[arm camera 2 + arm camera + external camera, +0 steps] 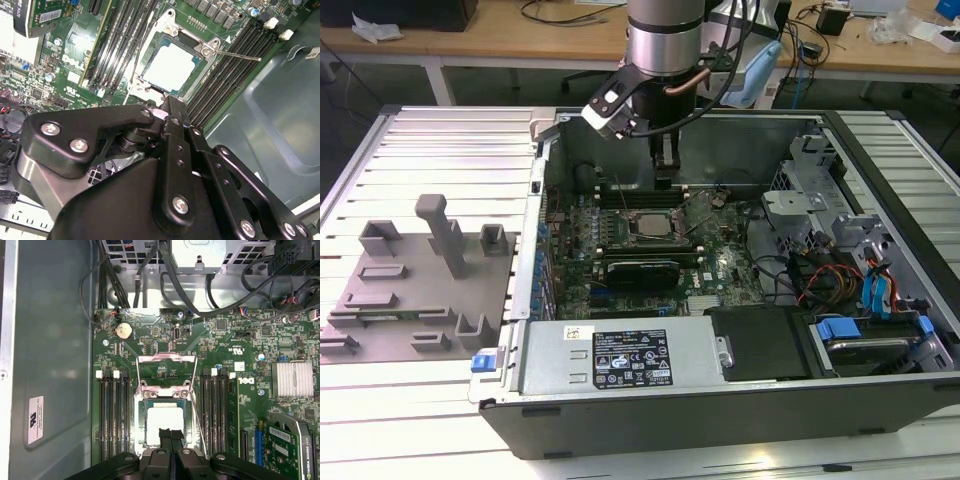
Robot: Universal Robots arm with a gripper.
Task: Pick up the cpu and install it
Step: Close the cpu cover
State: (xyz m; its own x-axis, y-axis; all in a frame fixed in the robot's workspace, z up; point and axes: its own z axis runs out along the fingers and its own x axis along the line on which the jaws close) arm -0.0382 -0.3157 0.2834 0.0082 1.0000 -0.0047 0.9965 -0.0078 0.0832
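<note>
Slatted metal table, bearing open computer case, grey fixture blocks

Robotics lab: cluttered workbenches, opened computer case.

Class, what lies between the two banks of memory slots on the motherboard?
The cpu in its socket, with the open metal frame beside it, seen in the first wrist view.

We see the cpu: a small flat square chip with a silver-grey metal top that glares near white in both wrist views. It lies flat, top up, seated square in the socket on the green motherboard, between two banks of memory slots. In the exterior view it sits just beyond the black card, mid-board.
</note>
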